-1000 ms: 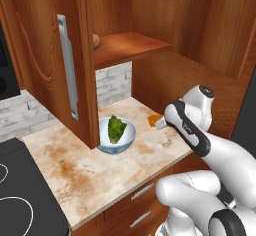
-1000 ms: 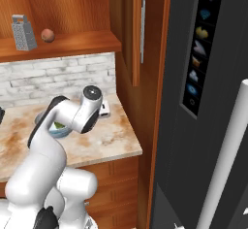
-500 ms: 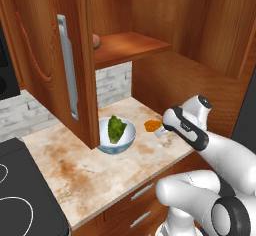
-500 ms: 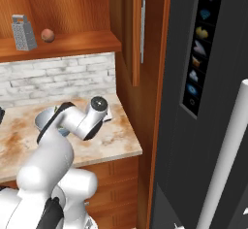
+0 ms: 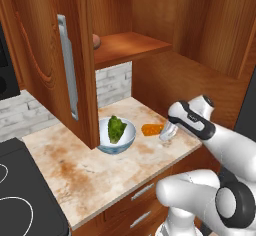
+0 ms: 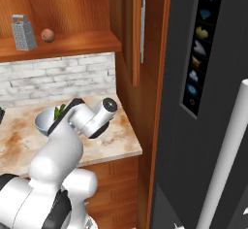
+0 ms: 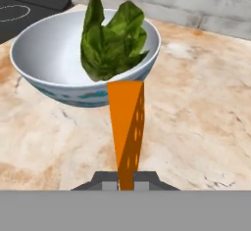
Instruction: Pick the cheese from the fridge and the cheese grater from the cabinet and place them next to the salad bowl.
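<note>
the cheese (image 7: 125,127), an orange wedge, sits clenched in the gripper (image 7: 125,180) low over the counter (image 5: 75,165), just beside the salad bowl (image 5: 116,136). placing is in hand; next comes letting go, then fetching the cheese grater (image 6: 23,32) from the cabinet (image 5: 45,55).

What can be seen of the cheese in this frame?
The cheese is a small orange wedge with paler holes along one face. Its narrow end is clamped between the shut gripper. It points toward the salad bowl, low over the counter; whether it touches either, I cannot tell.
</note>
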